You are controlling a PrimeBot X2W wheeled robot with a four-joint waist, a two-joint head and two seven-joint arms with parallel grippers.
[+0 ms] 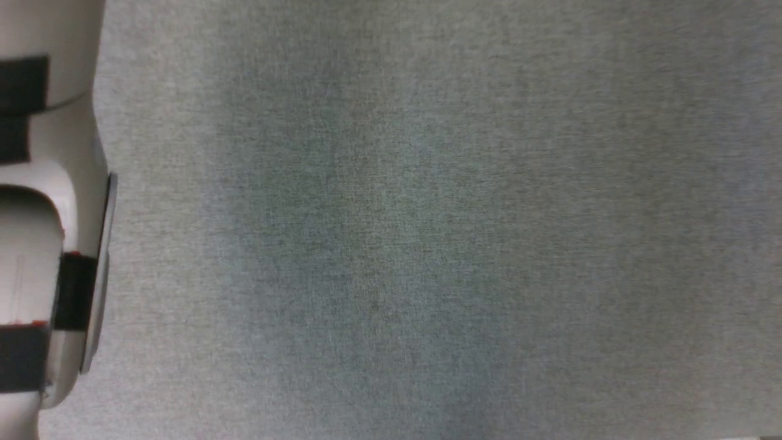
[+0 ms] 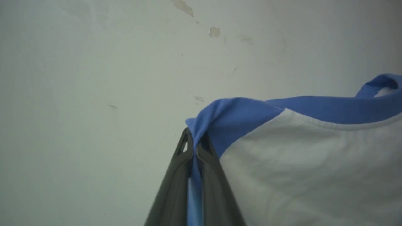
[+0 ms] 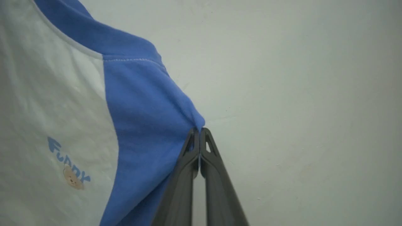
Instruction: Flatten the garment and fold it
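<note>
Where left hand point(image 2: 195, 142) and right hand point(image 3: 199, 134) pinch, garment point(image 2: 314, 175) runs off-frame.

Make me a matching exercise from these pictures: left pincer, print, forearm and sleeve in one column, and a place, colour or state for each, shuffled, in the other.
Column one
1. left pincer
2. print
3. forearm
4. sleeve

Column two
A. pale, at the head view's left edge
B. solid blue
C. on the shirt's white front
D. shut on cloth

Pairs: 1-D, 2-C, 3-A, 4-B
</note>
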